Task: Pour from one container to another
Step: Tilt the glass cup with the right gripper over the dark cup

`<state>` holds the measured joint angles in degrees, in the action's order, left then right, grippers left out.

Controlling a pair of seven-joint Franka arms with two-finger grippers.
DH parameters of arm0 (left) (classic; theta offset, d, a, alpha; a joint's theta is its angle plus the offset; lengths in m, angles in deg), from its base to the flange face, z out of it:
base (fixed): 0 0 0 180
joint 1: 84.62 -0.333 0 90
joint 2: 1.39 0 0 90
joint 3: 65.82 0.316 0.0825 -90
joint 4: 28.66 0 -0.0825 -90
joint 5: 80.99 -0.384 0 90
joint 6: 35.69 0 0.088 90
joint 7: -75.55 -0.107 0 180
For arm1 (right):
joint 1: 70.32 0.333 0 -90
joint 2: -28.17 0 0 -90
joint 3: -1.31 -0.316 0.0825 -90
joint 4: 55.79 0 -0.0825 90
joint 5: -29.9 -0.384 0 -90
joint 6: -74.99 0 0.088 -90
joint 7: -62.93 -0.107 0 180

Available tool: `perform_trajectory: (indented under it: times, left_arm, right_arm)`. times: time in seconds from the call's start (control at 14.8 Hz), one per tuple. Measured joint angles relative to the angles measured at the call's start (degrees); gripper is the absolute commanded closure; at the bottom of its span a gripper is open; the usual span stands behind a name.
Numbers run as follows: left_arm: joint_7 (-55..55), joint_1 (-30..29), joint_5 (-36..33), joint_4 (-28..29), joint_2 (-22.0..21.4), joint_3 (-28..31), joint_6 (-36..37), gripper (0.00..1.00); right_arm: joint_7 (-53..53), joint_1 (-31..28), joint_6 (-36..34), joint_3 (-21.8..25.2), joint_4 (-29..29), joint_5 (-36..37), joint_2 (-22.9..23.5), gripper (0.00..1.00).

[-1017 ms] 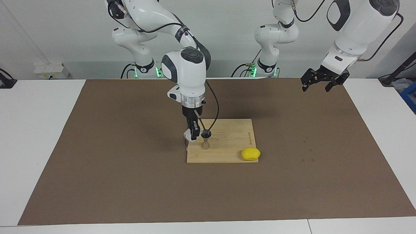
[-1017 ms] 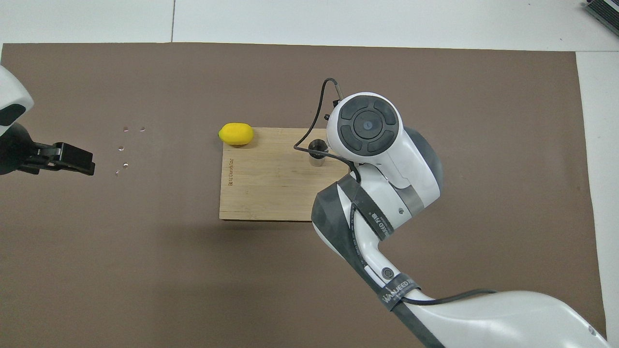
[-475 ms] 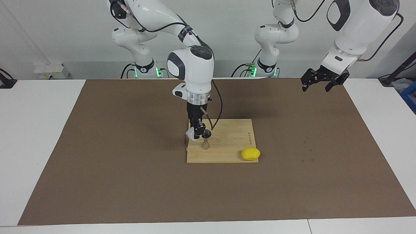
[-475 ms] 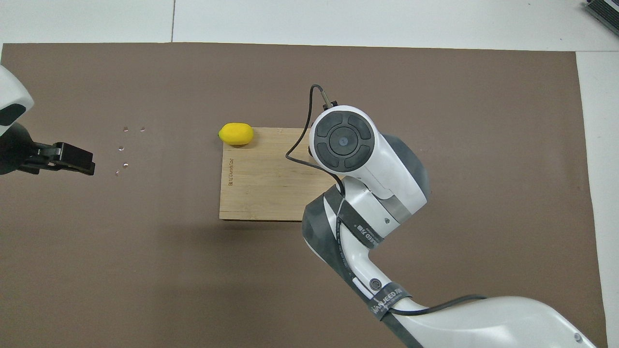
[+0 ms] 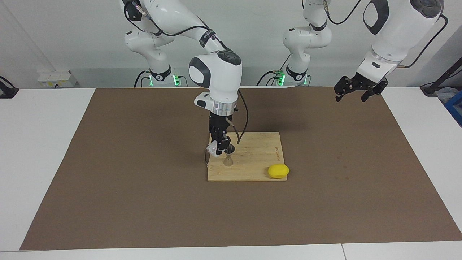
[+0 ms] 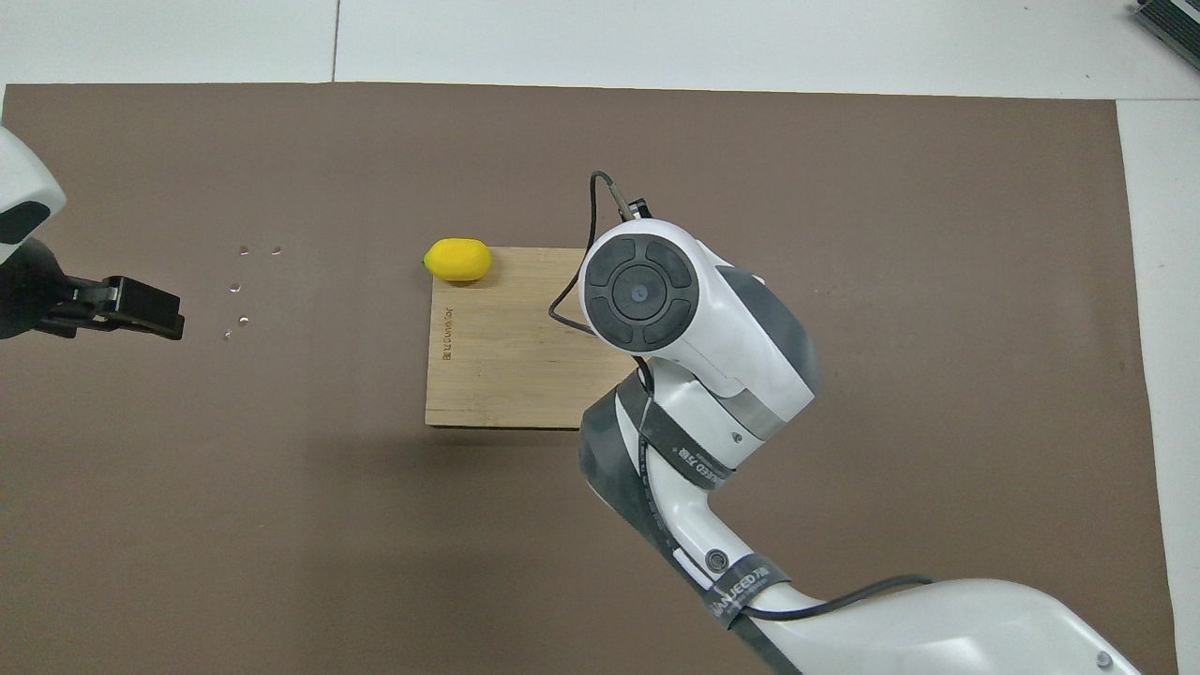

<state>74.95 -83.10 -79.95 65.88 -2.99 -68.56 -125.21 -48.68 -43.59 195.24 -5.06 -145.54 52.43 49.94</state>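
While the right gripper (image 5: 218,148) pinches the clear cup (image 5: 212,148) tilted beside the metal jigger (image 5: 228,156) on the wooden board (image 5: 258,159), the cup looks light, slick and brittle, best held by its ribbed wall; the left gripper (image 5: 355,91) waits, jaws spread.

Tilted clear cup (image 5: 213,149) over upright jigger (image 5: 228,156)

A yellow lemon (image 5: 278,171) sits on the pale wood-grained board (image 5: 252,159); a brown mat (image 5: 108,162) covers the white desk (image 5: 36,144); the jigger (image 5: 228,156) is silvery.
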Motion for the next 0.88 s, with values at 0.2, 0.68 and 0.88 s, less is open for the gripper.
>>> perform_trajectory:
  times: [0.2, 0.68, 0.88]
  left_arm:
    - [0.00, 0.00, 0.00, 0.00, 0.00, 0.00, 0.00, 0.00]
    - [0.00, 0.00, 0.00, 0.00, 0.00, 0.00, 0.00, 0.00]
    - [0.00, 0.00, 0.00, 0.00, 0.00, 0.00, 0.00, 0.00]
  right_arm:
    - [0.00, 0.45, 0.00, -0.01, 0.00, 1.41, 0.00, 1.00]
    - [0.01, 0.71, -0.05, 0.01, 0.00, 1.52, 0.00, 1.00]
    - [0.01, 0.71, -0.08, 0.01, 0.00, 1.52, 0.00, 1.00]
